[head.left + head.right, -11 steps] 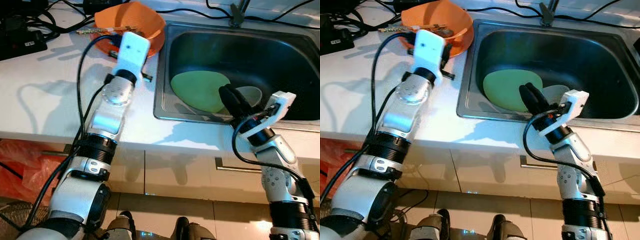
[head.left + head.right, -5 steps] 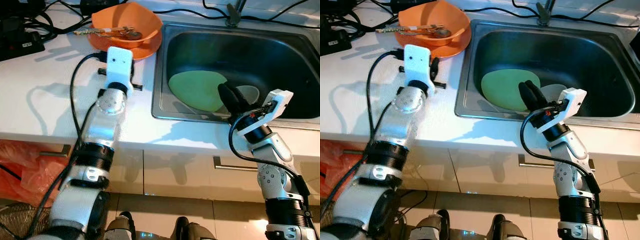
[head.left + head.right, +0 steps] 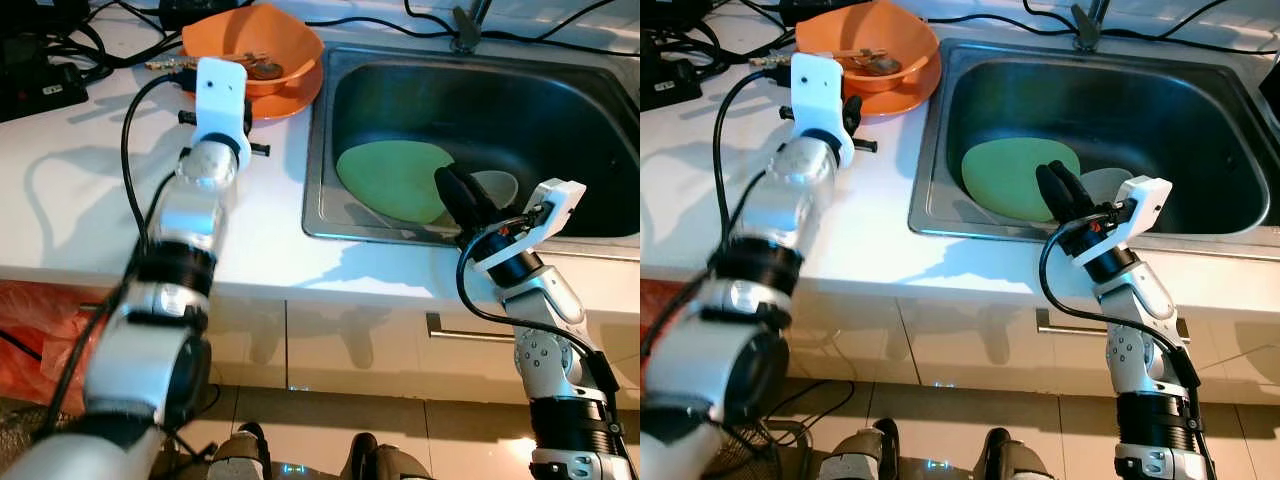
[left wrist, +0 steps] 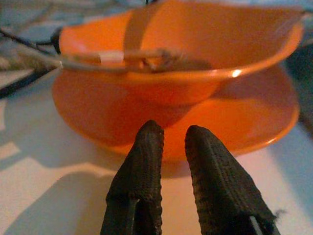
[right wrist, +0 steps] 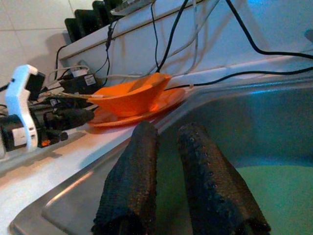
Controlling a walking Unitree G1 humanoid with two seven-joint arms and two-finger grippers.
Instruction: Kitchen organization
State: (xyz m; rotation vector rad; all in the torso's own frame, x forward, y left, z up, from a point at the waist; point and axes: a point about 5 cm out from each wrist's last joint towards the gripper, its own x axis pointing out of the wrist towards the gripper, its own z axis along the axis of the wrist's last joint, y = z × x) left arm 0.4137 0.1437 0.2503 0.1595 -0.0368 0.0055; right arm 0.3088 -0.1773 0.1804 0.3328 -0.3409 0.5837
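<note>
My left gripper [image 4: 173, 139] hovered over the white countertop [image 3: 80, 190], its two black fingers a narrow gap apart and empty, just short of one orange plastic bowl [image 3: 255, 45] stacked on one orange plate [image 4: 234, 117]. My right gripper [image 5: 168, 134], slightly parted and empty, hung over the steel sink [image 3: 480, 110], above one green plate [image 3: 395, 180].

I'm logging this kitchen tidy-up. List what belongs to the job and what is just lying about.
Job:
- orange bowl holding cutlery, on orange plate
- green plate in sink
- left tool, pointing at the bowl
- right tool, over the sink's near edge

Lying about:
- black cables
- power strip
</note>
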